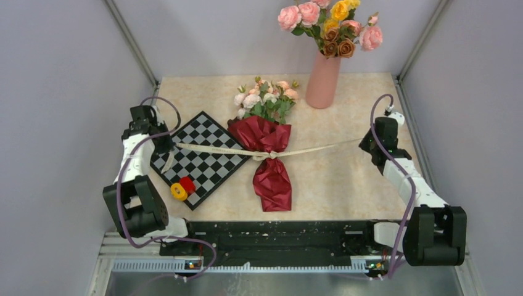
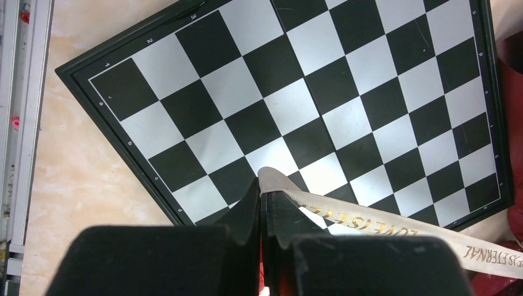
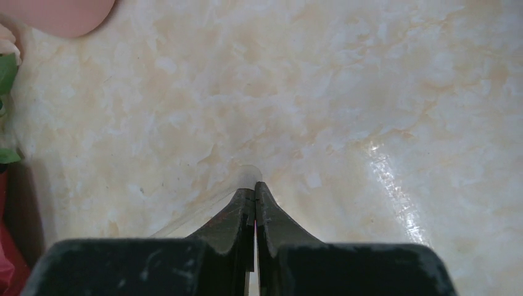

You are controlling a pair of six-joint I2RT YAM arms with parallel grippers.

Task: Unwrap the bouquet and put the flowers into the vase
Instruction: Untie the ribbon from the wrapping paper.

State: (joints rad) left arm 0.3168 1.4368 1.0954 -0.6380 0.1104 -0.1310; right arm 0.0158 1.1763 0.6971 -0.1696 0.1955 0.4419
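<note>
From above, the bouquet (image 1: 269, 151) lies on the counter (image 1: 345, 179) just beside the chessboard's (image 1: 203, 157) right corner. Its ribbon (image 1: 213, 148) is stretched taut both ways, likely to pull the knot loose. The vase (image 1: 322, 80) stands beyond, further right.

Left wrist: left jaws clamped on one ribbon (image 2: 370, 225) end over the chessboard (image 2: 308, 92).

Right wrist: right jaws clamped on the other ribbon (image 3: 247, 174) end, well right of the chessboard.

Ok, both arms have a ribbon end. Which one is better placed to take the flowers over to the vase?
Right, probably. The vase stands right of centre at the far side, nearer the right gripper. The left gripper sits over the chessboard, left of the bouquet. Both are shut on the ribbon.
</note>
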